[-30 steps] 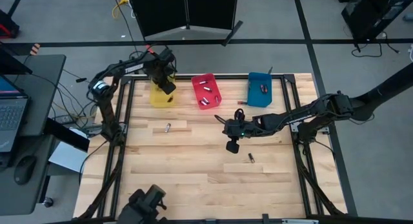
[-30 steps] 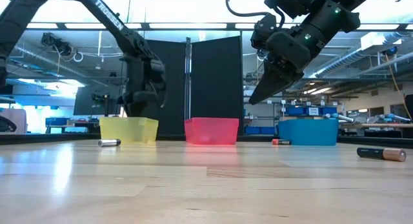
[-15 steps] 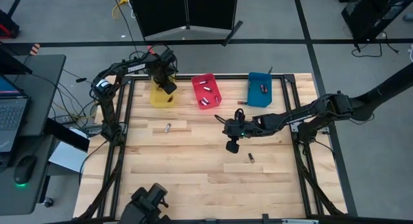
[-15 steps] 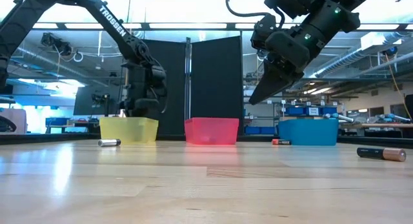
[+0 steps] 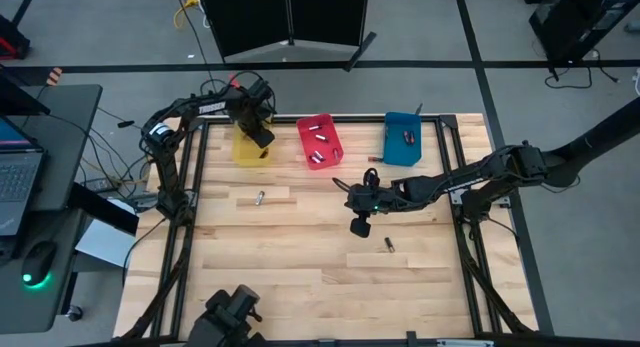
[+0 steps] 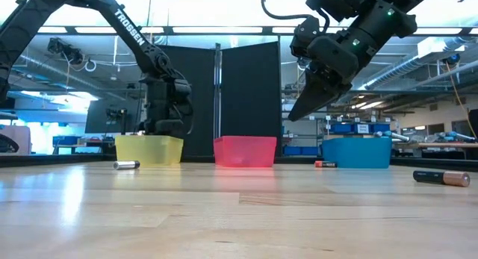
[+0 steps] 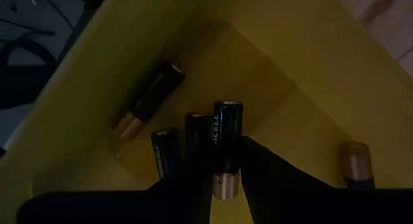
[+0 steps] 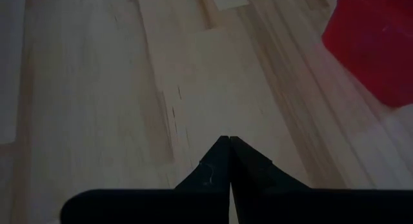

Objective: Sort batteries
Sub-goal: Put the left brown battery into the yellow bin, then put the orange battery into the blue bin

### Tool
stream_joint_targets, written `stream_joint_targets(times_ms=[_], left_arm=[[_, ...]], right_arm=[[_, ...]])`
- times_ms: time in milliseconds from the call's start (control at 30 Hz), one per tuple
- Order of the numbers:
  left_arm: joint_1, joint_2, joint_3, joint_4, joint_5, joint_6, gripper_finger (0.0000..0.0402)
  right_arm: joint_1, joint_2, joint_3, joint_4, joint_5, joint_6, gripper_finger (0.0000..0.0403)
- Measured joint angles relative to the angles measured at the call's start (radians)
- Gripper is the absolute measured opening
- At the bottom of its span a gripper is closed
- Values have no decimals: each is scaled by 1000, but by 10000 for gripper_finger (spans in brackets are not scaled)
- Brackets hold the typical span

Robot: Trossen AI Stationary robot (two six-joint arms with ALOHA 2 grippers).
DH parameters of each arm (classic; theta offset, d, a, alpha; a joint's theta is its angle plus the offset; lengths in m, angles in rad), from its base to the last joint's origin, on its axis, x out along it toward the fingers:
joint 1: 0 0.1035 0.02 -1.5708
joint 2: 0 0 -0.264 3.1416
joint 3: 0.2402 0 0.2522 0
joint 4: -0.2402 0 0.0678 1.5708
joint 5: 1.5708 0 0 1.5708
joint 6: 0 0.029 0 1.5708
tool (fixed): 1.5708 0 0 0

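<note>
My left gripper (image 7: 226, 143) points down into the yellow bin (image 5: 250, 149), shut on a black battery with a copper end (image 7: 227, 130). Several more batteries (image 7: 150, 98) lie on the bin's floor. My right gripper (image 5: 360, 227) hangs shut and holding nothing above the table's middle; in the low view the right gripper (image 6: 293, 116) is well clear of the wood. Loose batteries lie on their sides on the table: one on the left (image 5: 260, 198), one near the front right (image 5: 390, 245), a reddish one (image 6: 326, 164) by the blue bin. My left gripper has the battery's lower half (image 7: 226, 169), toward its copper end, between its two fingers, one on each long side. The fingers come from above and lie along the battery. It sits just above the batteries on the bin's floor; whether it touches the floor does not show.
A red bin (image 5: 320, 140) and a blue bin (image 5: 403, 139), each with batteries inside, stand in a row with the yellow bin along the table's far edge. Bare wood stretches across the near half of the table (image 5: 300, 287).
My left gripper has sunk a little deeper into the yellow bin, still pointing down.
</note>
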Motion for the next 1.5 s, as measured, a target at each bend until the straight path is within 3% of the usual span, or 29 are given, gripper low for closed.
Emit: stream_joint_targets(times_ms=[500,767,1000,1233,1500], left_arm=[[-1,-12,3,-7,-1,69,126],[-7,-166,-81,209,52,71,126],[-52,-394,-264,503,156,17,126],[-204,-610,-575,1019,216,-85,126],[-422,-692,-851,1532,236,-171,126]], right_arm=[[5,0,0,2,-7,-28,30],[-65,-25,35,-37,-2,-105,50],[-230,-54,142,-226,-38,-206,60],[-367,26,280,-373,-134,-374,66],[-458,142,403,-593,-138,-523,106]])
